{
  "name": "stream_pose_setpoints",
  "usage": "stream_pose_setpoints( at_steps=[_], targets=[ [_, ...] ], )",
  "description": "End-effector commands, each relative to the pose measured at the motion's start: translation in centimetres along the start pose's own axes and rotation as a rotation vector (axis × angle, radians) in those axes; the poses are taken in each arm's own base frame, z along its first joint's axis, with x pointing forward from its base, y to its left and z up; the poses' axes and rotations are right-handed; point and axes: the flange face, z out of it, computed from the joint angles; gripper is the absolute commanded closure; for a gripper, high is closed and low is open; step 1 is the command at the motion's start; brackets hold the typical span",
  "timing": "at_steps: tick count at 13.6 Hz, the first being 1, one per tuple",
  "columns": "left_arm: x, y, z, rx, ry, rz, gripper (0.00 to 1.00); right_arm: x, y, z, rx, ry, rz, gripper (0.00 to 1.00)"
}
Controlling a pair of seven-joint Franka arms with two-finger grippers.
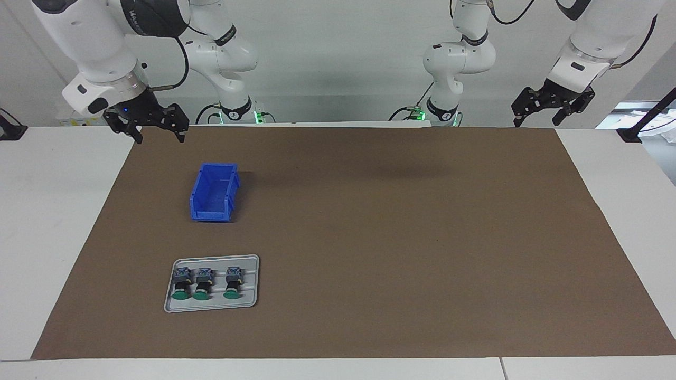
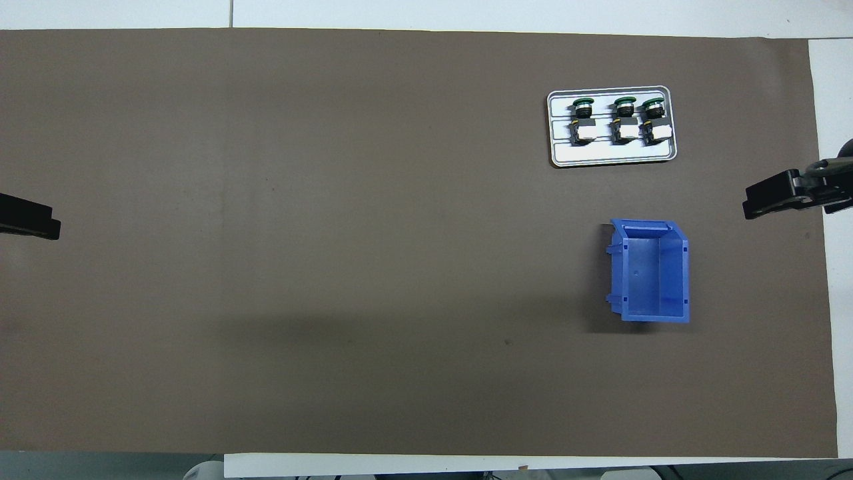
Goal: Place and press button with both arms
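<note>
Three alike green-capped buttons lie side by side on a small grey tray, caps pointing away from the robots: one, one and one. They also show in the overhead view on the tray. My right gripper is open and empty, raised over the mat's corner by its base; its fingers show at the overhead view's edge. My left gripper is open and empty, raised over the other corner; its tip shows overhead. Both arms wait.
An empty blue bin stands on the brown mat, nearer to the robots than the tray, toward the right arm's end; it also shows in the overhead view. White table surrounds the mat.
</note>
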Motion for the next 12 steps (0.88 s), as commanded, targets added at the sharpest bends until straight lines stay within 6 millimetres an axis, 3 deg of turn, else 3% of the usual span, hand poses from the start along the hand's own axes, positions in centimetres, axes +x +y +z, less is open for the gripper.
stream_pose_setpoints(
  at_steps=[1,12],
  targets=[
    [-0.9,-0.2,0.0,0.016,-0.007,-0.016,0.0,-0.1,0.1,-0.2,0.001,0.009,-0.017,0.0],
    [-1.0,-0.8,-0.2,0.014,0.0,-0.033,0.0,-0.2,-0.7,-0.4,0.013,0.028,-0.085,0.0]
  ],
)
